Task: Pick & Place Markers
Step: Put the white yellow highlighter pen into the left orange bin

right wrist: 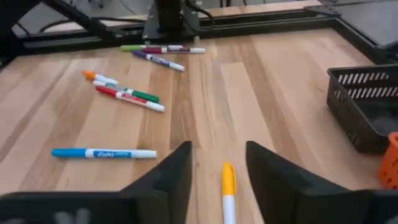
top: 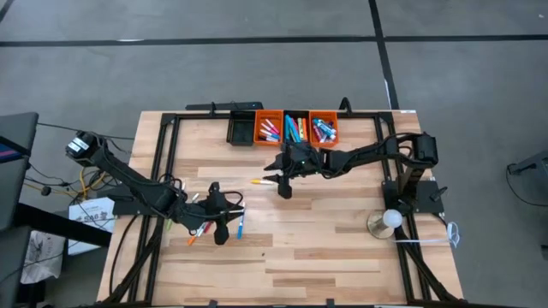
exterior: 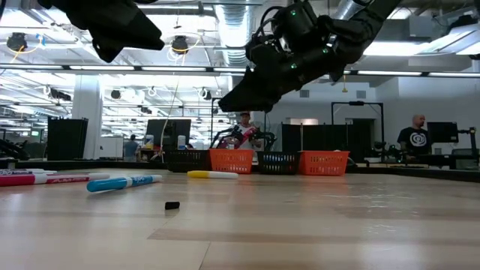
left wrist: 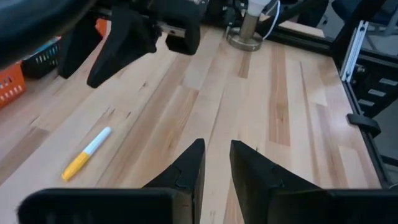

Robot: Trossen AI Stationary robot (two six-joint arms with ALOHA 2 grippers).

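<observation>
My right claw (right wrist: 217, 168) hangs open and empty over the yellow marker (right wrist: 228, 186) on the table (right wrist: 280, 112); my left claw (left wrist: 216, 163), barely parted, holds nothing.

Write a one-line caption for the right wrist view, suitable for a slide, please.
Right gripper, fingers open, lines up over a yellow marker on the wooden table; other markers lie beyond.

Lone marker (top: 258, 180) betw. bins (top: 283, 128) & marker cluster (top: 204, 224) on table (top: 325, 239).
</observation>
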